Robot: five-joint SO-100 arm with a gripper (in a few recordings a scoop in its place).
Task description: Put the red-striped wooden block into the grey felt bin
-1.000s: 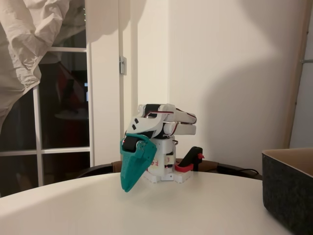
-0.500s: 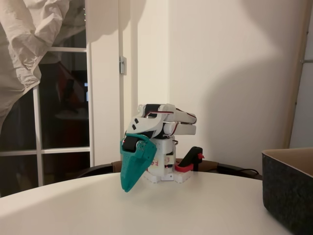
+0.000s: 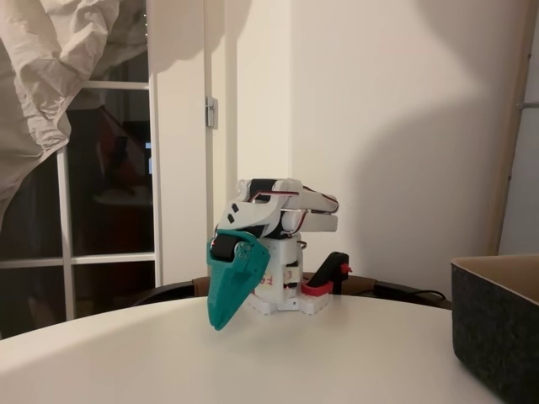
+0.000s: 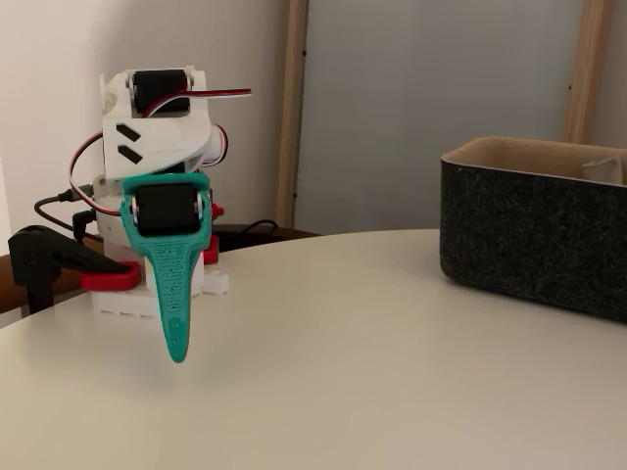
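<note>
Well, my green pointy gripper (image 4: 177, 343) hung shut and empty, far from the big dark grey felt bin (image 4: 529, 240). I saw no block, so I couldn't tell how far along I was.

arm folded, claw (image 3: 221, 320) closed, pointing down

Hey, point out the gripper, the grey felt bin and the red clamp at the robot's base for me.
gripper (image 4: 177, 354): a fixed view, tip of the teal fingers.
grey felt bin (image 4: 529, 240): a fixed view, dark front wall.
red clamp (image 3: 318, 288): a fixed view, red jaw beside the base.
</note>
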